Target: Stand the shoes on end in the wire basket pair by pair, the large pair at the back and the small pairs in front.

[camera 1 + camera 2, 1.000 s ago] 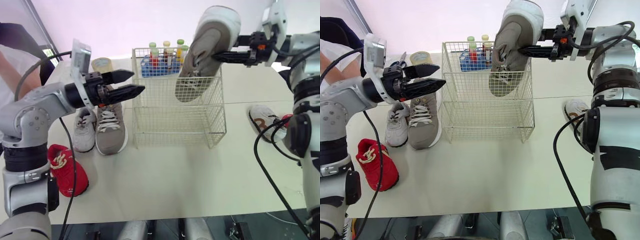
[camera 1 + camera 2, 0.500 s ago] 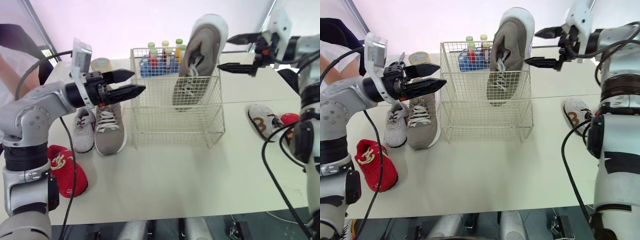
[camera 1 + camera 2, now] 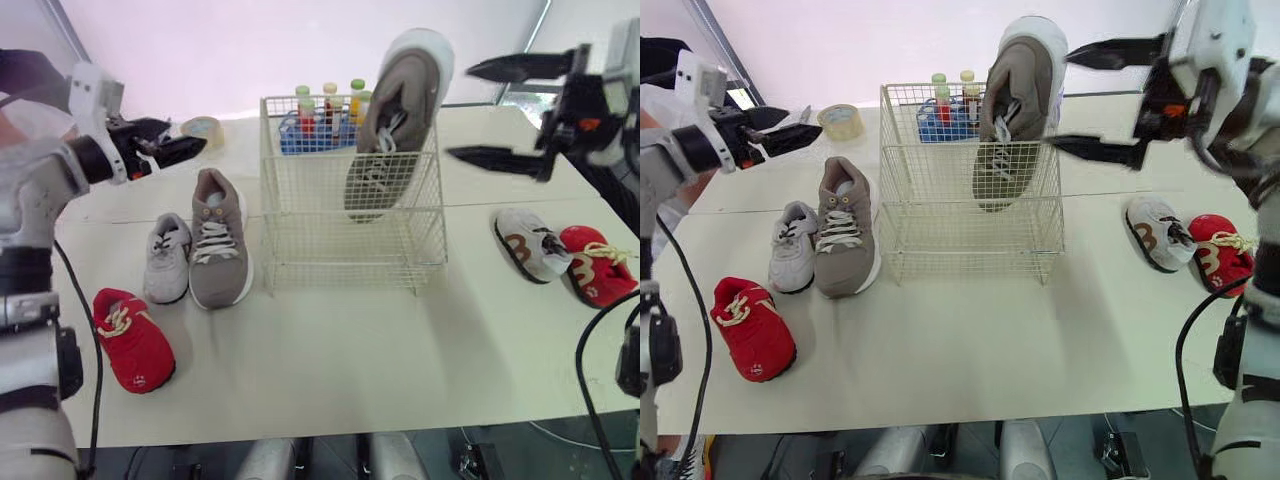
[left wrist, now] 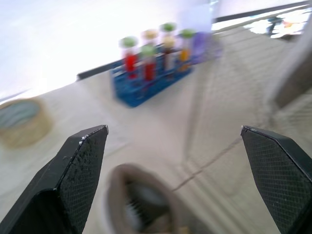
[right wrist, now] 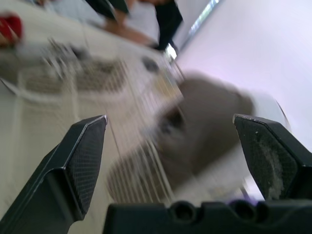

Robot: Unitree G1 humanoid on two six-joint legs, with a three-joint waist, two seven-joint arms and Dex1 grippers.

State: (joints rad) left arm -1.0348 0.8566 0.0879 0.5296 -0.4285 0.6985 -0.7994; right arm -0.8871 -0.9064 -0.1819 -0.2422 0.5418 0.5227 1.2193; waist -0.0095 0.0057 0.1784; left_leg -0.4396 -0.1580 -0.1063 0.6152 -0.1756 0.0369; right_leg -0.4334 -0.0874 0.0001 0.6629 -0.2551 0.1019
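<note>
Right gripper [image 3: 460,110]: I saw its fingers spread wide, empty, beside the wire basket [image 3: 310,232].
Left gripper [image 3: 806,122]: fingers apart, holding nothing.
Large grey shoe [image 3: 395,110]: stood on end in the basket's back right corner.

1. wire basket [image 3: 330,245]: stands mid-tabletop, toward the far edge.
2. large shoe [image 3: 395,120]: stands on end inside the basket at its right rear, rising above the rim.
3. second large shoe [image 3: 220,240]: lies flat just left of the basket.
4. small shoe [image 3: 168,258]: lies just beside the second large shoe, on its left.
5. lone small shoe [image 3: 133,338]: lies toward the front-left corner, apart from those two.
6. inner small shoe [image 3: 528,243] and outer small shoe [image 3: 595,262]: lie side by side right of the basket, by the right edge.
7. tube rack [image 3: 300,135]: stands behind the basket.
8. tape roll [image 3: 203,128]: lies left of the rack, near the far edge.
</note>
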